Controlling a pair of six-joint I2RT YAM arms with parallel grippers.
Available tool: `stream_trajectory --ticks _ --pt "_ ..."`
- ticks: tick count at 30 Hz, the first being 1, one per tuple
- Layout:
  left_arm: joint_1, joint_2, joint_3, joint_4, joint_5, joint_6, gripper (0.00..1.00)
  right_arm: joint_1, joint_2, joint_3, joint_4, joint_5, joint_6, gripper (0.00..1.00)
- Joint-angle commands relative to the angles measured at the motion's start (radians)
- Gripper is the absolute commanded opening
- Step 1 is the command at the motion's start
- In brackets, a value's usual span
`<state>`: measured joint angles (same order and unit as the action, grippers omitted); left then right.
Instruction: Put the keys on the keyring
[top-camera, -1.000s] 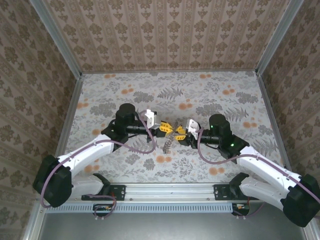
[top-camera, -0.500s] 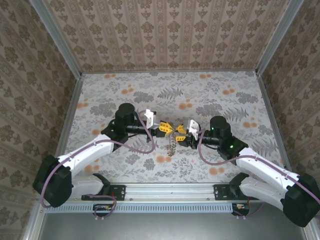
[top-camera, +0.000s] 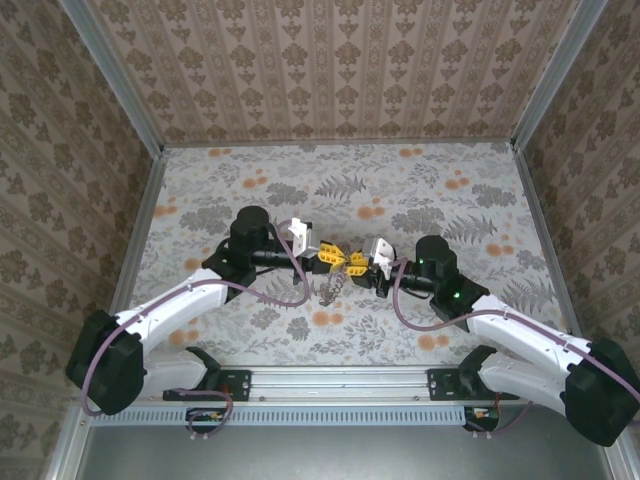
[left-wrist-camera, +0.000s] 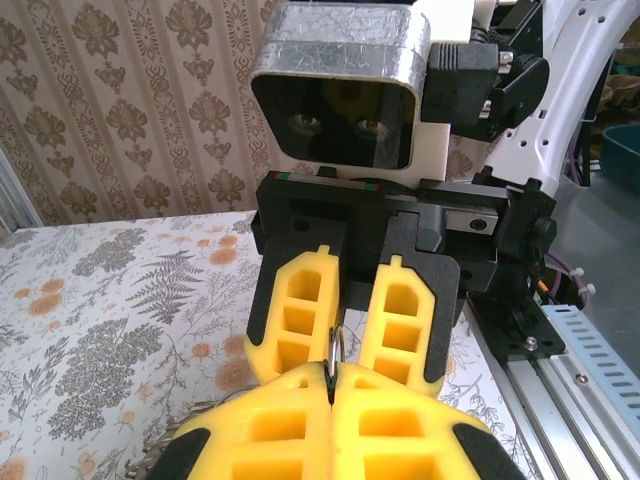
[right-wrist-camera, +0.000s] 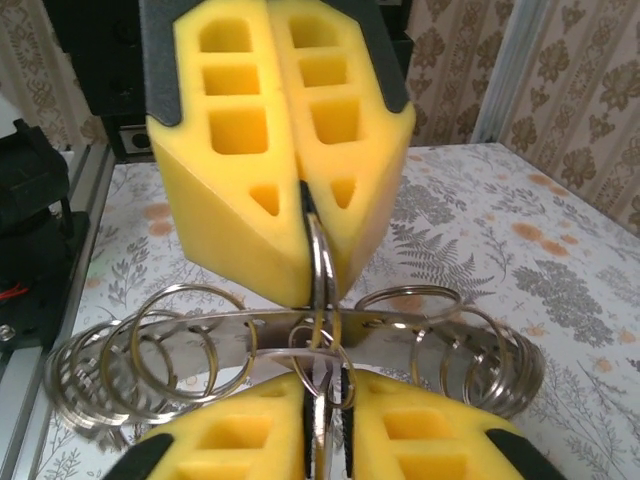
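At 9 o'clock the flowered tabletop (top-camera: 190, 200) runs open up to the patterned left wall (top-camera: 60, 150). The left arm (top-camera: 190, 295) slants in from 7 o'clock, which leaves free room on that side and along the far strip toward 12 o'clock.

The left hand (top-camera: 338, 260) sits near the centre, its yellow pads pressed together on a thin wire loop of the keyring (top-camera: 333, 288). The keyring hangs between the two hands, just toward 6 o'clock of where their tips meet. Whether its lowest loops touch the tabletop I cannot tell. From the right wrist it reads as a curved flat metal band strung with many silver split rings, fanning out to both sides. The outermost rings there are blurred. From overhead it is only a small grey tangle, and whether any keys hang among the loops I cannot make out.

The right hand (top-camera: 355, 263) faces the left one tip to tip, almost touching, its pads narrowed onto another loop of the same bunch. The right arm (top-camera: 510, 335) runs out to 5 o'clock, with open tabletop beyond it toward 3 o'clock up to the right wall (top-camera: 590, 170). The rail (top-camera: 340, 380) closes off the near edge at 6 o'clock.
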<state>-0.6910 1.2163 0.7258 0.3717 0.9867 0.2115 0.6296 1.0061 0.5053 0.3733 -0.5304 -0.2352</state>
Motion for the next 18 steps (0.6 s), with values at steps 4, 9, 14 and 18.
stream_trajectory --ticks 4,9,14,18 --pt "0.01 -0.041 -0.016 0.019 -0.01 -0.002 0.0 0.007 -0.059 -0.011 -0.04 0.068 -0.039 0.16" --pt "0.015 -0.053 -0.017 -0.029 -0.023 0.03 0.0 0.007 -0.102 -0.008 -0.105 0.087 -0.069 0.1" --pt "0.015 -0.055 -0.008 -0.097 -0.026 0.082 0.0 0.007 -0.11 0.029 -0.192 0.092 -0.119 0.06" --pt "-0.002 -0.051 0.03 -0.237 -0.043 0.191 0.0 0.008 -0.09 0.112 -0.33 0.071 -0.189 0.02"
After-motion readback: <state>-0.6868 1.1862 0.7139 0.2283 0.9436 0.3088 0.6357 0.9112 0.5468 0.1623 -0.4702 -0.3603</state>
